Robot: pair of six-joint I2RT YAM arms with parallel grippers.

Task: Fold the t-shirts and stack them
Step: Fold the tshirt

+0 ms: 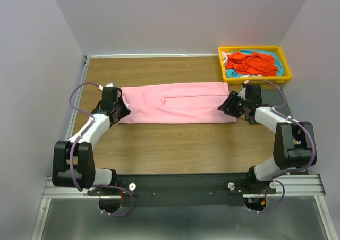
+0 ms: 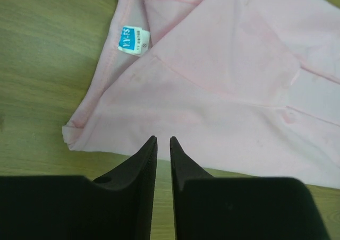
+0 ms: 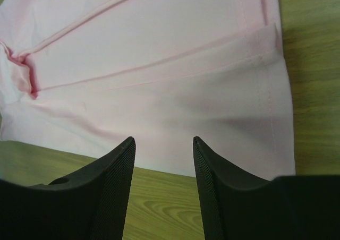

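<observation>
A light pink t-shirt [image 1: 175, 103] lies flat on the wooden table, folded into a long strip running left to right. My left gripper [image 1: 120, 110] is at its left end, low over the near edge. In the left wrist view the pink t-shirt [image 2: 223, 91] shows its blue neck label [image 2: 133, 41], and my left gripper [image 2: 163, 139] stands open by a narrow gap with nothing in it. My right gripper [image 1: 231, 105] is at the shirt's right end. In the right wrist view it [image 3: 163, 139] is open wider and empty, just short of the hem of the pink t-shirt [image 3: 159, 65].
A yellow tray [image 1: 255, 80] stands at the back right corner, holding a crumpled orange-red t-shirt [image 1: 249, 63] over a turquoise one [image 1: 274, 59]. Grey walls close in the table on the left, back and right.
</observation>
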